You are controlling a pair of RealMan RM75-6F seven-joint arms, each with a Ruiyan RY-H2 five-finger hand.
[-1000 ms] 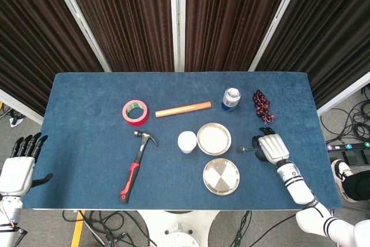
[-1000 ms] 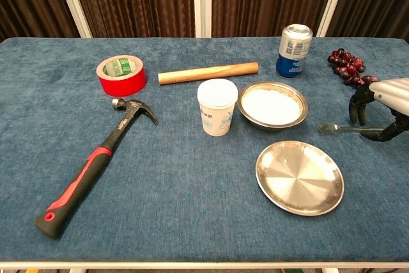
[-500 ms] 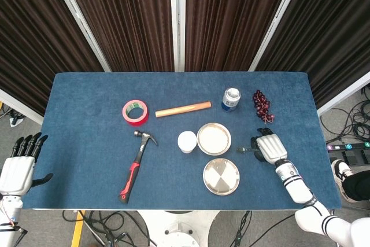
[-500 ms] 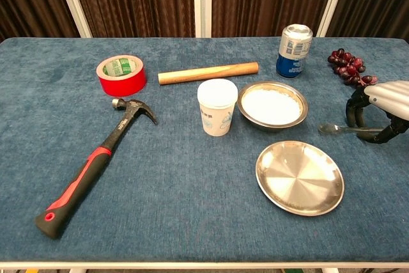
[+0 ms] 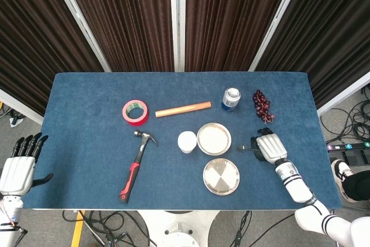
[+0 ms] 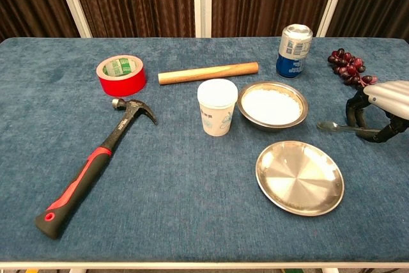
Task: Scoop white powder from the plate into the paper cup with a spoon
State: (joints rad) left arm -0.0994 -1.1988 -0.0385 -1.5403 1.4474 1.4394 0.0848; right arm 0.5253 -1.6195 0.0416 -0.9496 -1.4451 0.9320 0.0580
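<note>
A metal plate of white powder (image 5: 213,138) (image 6: 272,105) sits mid-table, with the white paper cup (image 5: 187,141) (image 6: 217,107) upright just to its left. My right hand (image 5: 269,147) (image 6: 382,105) is to the right of the plate, its fingers curled around the handle of a metal spoon (image 5: 241,148) (image 6: 337,128). The spoon's bowl points left toward the plate and stays short of its rim, low over the cloth. My left hand (image 5: 18,166) hangs off the table's left front corner, fingers spread and holding nothing.
An empty metal plate (image 5: 221,176) (image 6: 299,177) lies in front of the powder plate. A hammer (image 6: 96,158), red tape roll (image 6: 121,74) and wooden rod (image 6: 208,72) lie to the left. A can (image 6: 294,50) and grapes (image 6: 347,66) stand behind my right hand.
My right hand has barely moved, still holding the spoon. The left hand has not moved.
</note>
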